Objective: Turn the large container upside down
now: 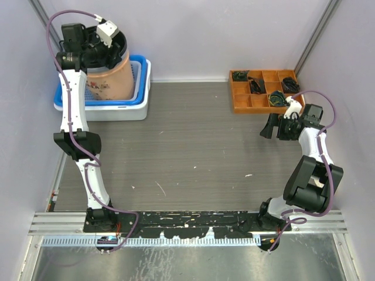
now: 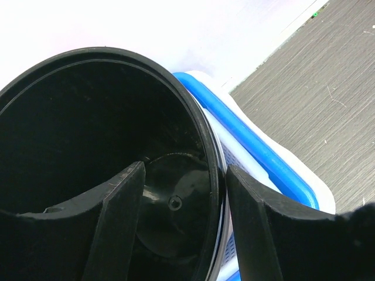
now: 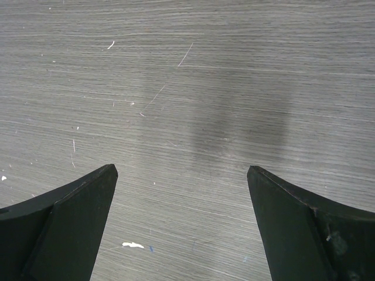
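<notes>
The large container [image 1: 111, 82] is a tan bucket with a black rim and black inside. It stands mouth up in a blue and white basket [image 1: 139, 99] at the far left. My left gripper [image 1: 114, 42] is open at its top edge. In the left wrist view the gripper [image 2: 184, 170] straddles the rim of the container [image 2: 88, 117]: one finger inside, the other outside close to the rim, above the basket [image 2: 263, 155]. My right gripper [image 1: 270, 127] is open and empty over bare table, as the right wrist view [image 3: 181, 170] shows.
An orange compartment tray [image 1: 263, 91] with small dark items sits at the far right, just behind the right gripper. Walls close in on the left, back and right. Grey tabletop [image 1: 193, 146] lies between the arms.
</notes>
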